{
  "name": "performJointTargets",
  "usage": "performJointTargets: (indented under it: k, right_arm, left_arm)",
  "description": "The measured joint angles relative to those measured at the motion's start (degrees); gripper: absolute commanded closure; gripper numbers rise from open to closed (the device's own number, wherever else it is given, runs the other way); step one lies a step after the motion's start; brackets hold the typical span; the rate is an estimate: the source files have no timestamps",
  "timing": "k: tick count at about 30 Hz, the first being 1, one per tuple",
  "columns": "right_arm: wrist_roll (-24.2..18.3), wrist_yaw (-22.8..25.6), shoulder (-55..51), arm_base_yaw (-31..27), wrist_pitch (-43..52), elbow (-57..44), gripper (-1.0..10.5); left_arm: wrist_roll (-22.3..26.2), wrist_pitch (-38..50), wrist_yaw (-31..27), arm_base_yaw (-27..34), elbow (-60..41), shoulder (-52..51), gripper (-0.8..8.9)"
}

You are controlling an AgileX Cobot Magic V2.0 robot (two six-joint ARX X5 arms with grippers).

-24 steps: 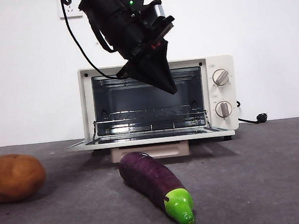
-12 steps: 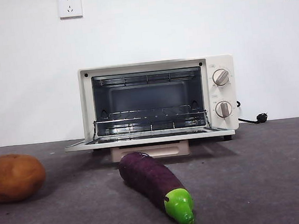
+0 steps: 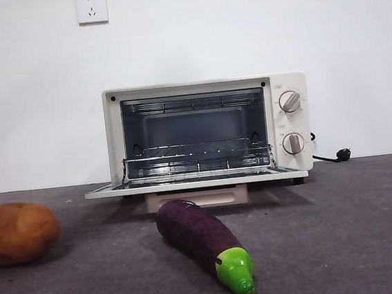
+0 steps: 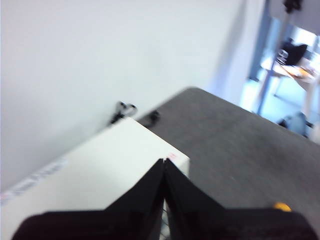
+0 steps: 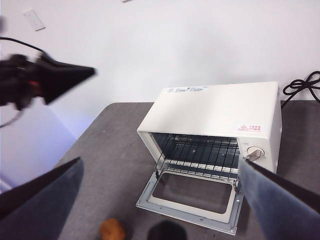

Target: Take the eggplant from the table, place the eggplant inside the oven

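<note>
Front view: no arm in frame. The eggplant (image 3: 204,246) lies flat on the table (image 3: 343,230), just in front of the oven (image 3: 207,133), w/ the door (image 3: 196,182) dropped open and the wire rack (image 3: 197,162) bare. Long axis runs diagonally: purple butt end near the door, green stem cap (image 3: 235,272) toward the camera and a bit to the side. Body is dark purple, slightly curved, faintly mottled; cap is glossy bright green. A brown potato (image 3: 18,232) sits well apart at the view's edge.

Left wrist view: left gripper (image 4: 163,167) is clenched, jaws pressed tip to tip, nothing between them. It hangs above the oven's top panel near a corner; image is blurred. No eggplant visible here.

Right wrist view: right gripper (image 5: 165,185) is spread wide, empty, high above the table and looking down on the oven front and open door. The dark blob at the bottom edge (image 5: 168,233) is prob. the eggplant's end, too cropped to be sure. The left arm shows as a dark pointed shape to one side.

Judgement: eggplant lies below and ahead of the right gripper, which is already released and facing it, so right arm looks better placed. Jaws should close across the diagonal axis, mid-body.
</note>
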Motion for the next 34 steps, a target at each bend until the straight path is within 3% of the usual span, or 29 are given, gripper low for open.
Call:
performJointTargets:
  k: [6,17,27,34]
  right_arm:
    - [0.0,0.0,0.1,0.0,0.0,0.0,3.5]
    - [0.2,-0.4,1.7,2.4,-1.4,0.0,3.5]
    - [0.2,-0.5,5.7,11.5,-2.9,0.0,3.5]
    - [-0.8,1.5,9.1,18.4,-4.9,0.0,4.1]
  left_arm:
    - [0.0,-5.5,-6.3,0.0,11.1,-0.4,8.19]
    - [0.0,-5.9,-9.8,0.0,11.3,-7.2,8.19]
    - [0.5,-5.9,-18.7,0.0,11.3,-11.6,8.19]
    - [1.9,-6.1,-23.5,0.0,11.3,-15.9,8.19]
